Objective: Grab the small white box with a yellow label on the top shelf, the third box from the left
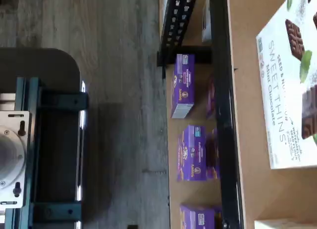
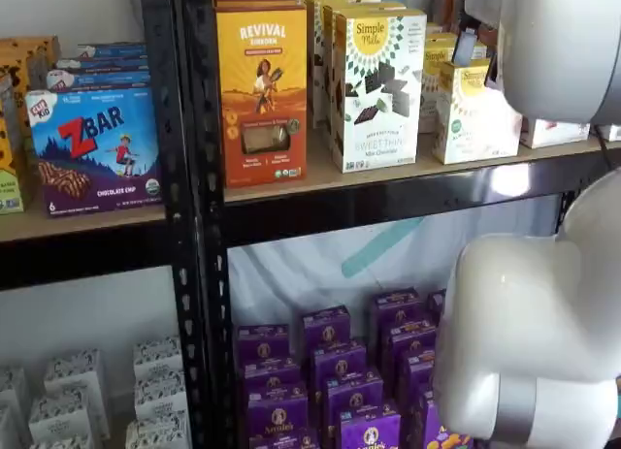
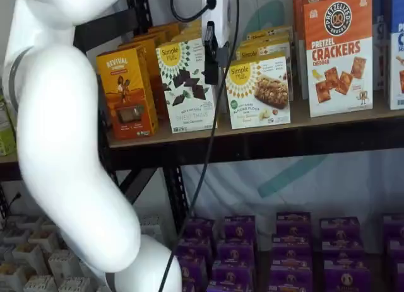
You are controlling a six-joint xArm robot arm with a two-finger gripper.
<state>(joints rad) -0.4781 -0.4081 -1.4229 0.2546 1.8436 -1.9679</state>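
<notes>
The small white box (image 3: 258, 92) stands upright on the top shelf (image 3: 252, 131), its yellow sunburst label and nutty bar picture facing out, close to the board's front edge. In a shelf view it also shows at an angle (image 2: 473, 114), partly behind the white arm. More of the same cartons queue behind it, so it is the front one of its row, and the easiest to lift away, I judge. Just beside it on one side stands the taller Sweet Thins mint chocolate box (image 3: 186, 86), with a narrow gap between them; beyond that is the orange Revival box (image 3: 127, 93). On the other side, a little apart, stands the orange-and-white pretzel crackers box (image 3: 339, 54).

The gripper (image 3: 212, 52) hangs in front of that gap, its white body above and black fingers below, seen side-on with a cable beside them; I cannot tell how far the fingers are parted, and they hold nothing. It appears to hover short of the shelf, not touching either carton. The wrist view, turned on its side, shows the Sweet Thins box (image 1: 290, 85) and a pale corner of a carton beside it, so the camera looks down onto the shelf. Purple boxes (image 3: 284, 254) fill the shelf below.
</notes>
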